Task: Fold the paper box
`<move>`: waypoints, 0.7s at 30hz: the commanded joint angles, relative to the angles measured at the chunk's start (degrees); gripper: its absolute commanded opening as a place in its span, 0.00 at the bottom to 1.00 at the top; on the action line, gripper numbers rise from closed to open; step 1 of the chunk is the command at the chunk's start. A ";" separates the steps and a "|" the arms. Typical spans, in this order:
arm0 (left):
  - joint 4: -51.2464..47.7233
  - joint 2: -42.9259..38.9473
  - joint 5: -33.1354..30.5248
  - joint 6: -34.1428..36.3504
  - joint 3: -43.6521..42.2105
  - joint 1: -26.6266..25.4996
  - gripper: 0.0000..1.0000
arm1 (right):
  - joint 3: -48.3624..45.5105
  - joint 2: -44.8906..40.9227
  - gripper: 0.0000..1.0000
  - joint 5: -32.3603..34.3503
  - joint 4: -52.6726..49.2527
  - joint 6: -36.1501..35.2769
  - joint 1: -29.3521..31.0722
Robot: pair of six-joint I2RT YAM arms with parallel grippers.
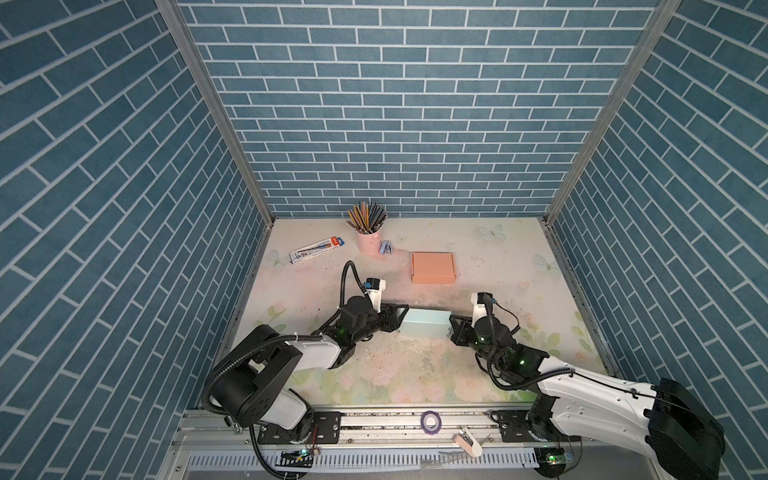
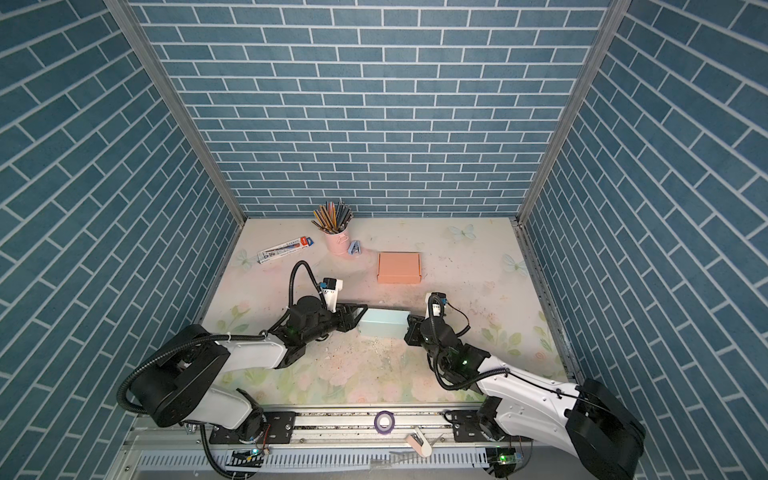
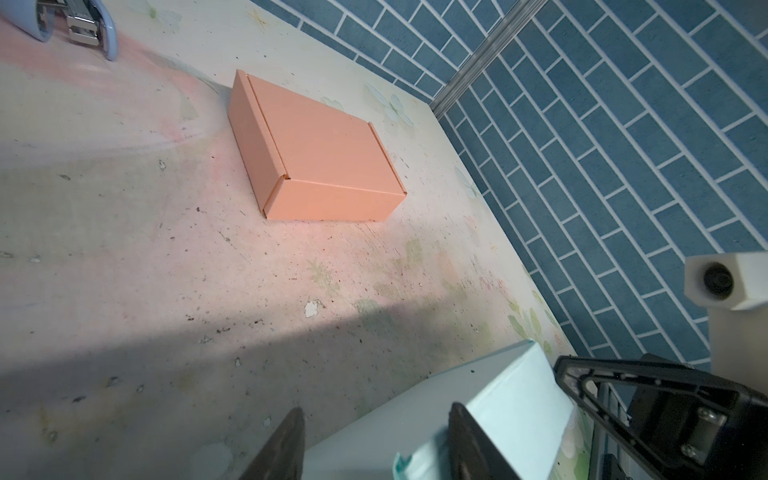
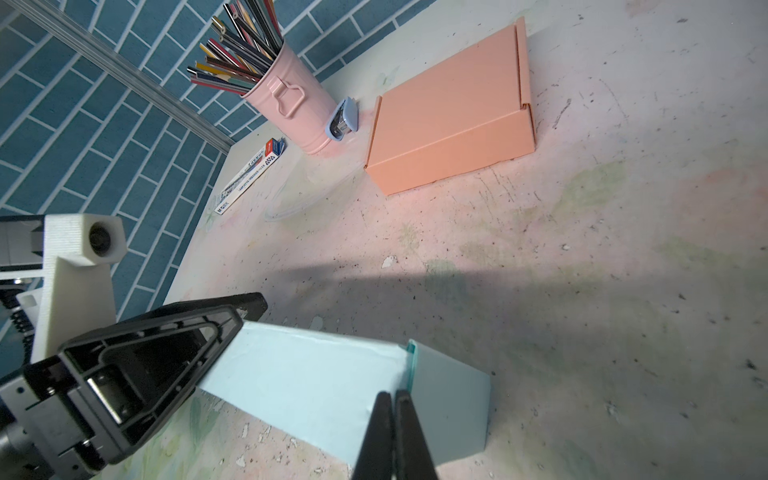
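Observation:
The paper box (image 1: 426, 324) (image 2: 384, 323) is pale blue and lies on the table mat between my two grippers in both top views. My left gripper (image 1: 398, 318) (image 3: 376, 409) is open at the box's left end. One finger (image 3: 286, 444) stands beside the shaded far wall and the other finger (image 3: 469, 440) lies over the top face (image 3: 519, 399), next to a teal flap edge. My right gripper (image 1: 453, 328) (image 4: 394, 395) is shut, its tips against the box's right end (image 4: 449, 399) near a teal corner seam, with nothing visible between them.
A closed orange box (image 1: 433, 268) lies behind. Farther back stand a pink cup of pencils (image 1: 369, 243), a blue stapler (image 1: 386, 249) and a pencil pack (image 1: 318, 248). A purple tape roll (image 1: 431, 422) sits on the front rail. Brick-patterned walls enclose three sides.

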 commanded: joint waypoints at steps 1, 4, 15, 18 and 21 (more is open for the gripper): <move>-15.13 4.35 -1.62 2.49 -4.51 -0.25 0.55 | -5.91 5.72 0.02 -5.95 -21.82 0.02 0.56; -14.98 4.45 -3.38 4.17 -5.24 -0.29 0.55 | -5.77 5.23 0.01 -5.92 -21.82 0.21 0.60; -5.46 12.74 -4.81 6.16 -7.78 -1.18 0.54 | -4.90 3.57 0.01 -6.08 -22.82 0.41 0.74; -3.54 14.18 -4.73 5.77 -7.98 -1.17 0.54 | -4.59 2.70 0.01 -6.00 -23.67 0.41 0.80; -2.19 14.92 -4.01 5.04 -7.91 -1.17 0.54 | -3.99 1.39 0.02 -5.67 -24.76 0.34 0.78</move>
